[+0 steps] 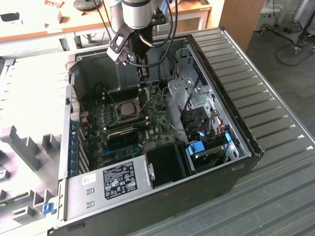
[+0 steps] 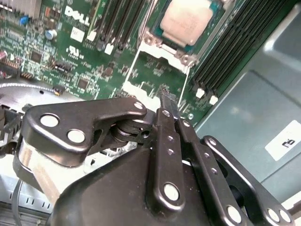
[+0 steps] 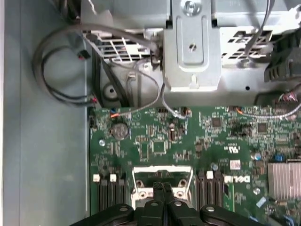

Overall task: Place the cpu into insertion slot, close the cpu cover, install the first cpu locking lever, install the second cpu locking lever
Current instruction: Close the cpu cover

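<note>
While the gripper [image 2: 165,101] hangs low over the green motherboard [image 2: 84,66], its fingers are pressed together with their tips at the free edge of the cpu cover [image 2: 133,87], which stands swung open. Whether they pinch it I cannot tell. Beyond the cover, the cpu [image 2: 187,20] sits uncovered in the insertion slot [image 2: 165,47], inside the open computer case [image 1: 224,91].

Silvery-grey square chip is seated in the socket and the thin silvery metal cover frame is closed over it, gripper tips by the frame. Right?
Not quite: the thin silvery metal cover frame stands open, clear of the silvery-grey square chip, as the second wrist view shows. The rest is right.
</note>
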{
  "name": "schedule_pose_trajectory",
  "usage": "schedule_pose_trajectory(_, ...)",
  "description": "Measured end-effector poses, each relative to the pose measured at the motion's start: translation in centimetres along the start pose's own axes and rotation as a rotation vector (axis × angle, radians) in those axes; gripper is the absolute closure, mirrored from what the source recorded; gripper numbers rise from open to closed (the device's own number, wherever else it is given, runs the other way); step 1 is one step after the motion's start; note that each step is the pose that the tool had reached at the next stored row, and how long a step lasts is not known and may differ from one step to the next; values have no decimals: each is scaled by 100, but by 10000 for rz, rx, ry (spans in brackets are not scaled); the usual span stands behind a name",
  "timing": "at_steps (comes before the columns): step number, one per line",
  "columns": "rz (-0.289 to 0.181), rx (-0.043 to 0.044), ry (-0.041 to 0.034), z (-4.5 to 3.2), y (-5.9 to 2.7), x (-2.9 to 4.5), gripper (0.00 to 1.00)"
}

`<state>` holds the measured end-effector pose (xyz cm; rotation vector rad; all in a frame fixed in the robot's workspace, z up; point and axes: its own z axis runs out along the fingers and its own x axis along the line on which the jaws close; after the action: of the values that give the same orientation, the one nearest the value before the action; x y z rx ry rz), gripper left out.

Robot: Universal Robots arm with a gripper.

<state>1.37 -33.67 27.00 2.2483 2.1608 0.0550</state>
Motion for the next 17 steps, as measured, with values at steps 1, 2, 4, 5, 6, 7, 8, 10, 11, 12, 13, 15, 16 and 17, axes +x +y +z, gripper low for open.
schedule_pose_trajectory(1, -1, 4, 2, 1, 28, 1, 89)
schedule_pose_trajectory(2, -2, 7, 5, 3, 57, 2, 89)
schedule_pose_trajectory(4, -2, 14, 7, 5, 111, 4, 89)
schedule_pose_trajectory(5, -4, 16, 9, 6, 134, 5, 89)
schedule_pose_trajectory(6, -6, 18, 9, 6, 155, 6, 89)
schedule_pose_trajectory(7, -5, 19, 11, 8, 176, 7, 89)
schedule_pose_trajectory(8, -5, 21, 13, 9, 197, 8, 89)
schedule_pose_trajectory(10, -9, 23, 13, 10, 238, 9, 89)
schedule_pose_trajectory(11, -10, 24, 12, 11, 256, 10, 89)
schedule_pose_trajectory(12, -10, 25, 13, 12, 274, 11, 89)
schedule_pose_trajectory(13, -11, 25, 13, 13, 291, 11, 89)
schedule_pose_trajectory(15, -13, 26, 12, 13, 306, 13, 89)
schedule_pose_trajectory(16, -12, 27, 12, 13, 306, 13, 89)
schedule_pose_trajectory(17, -11, 27, 11, 13, 306, 12, 89)
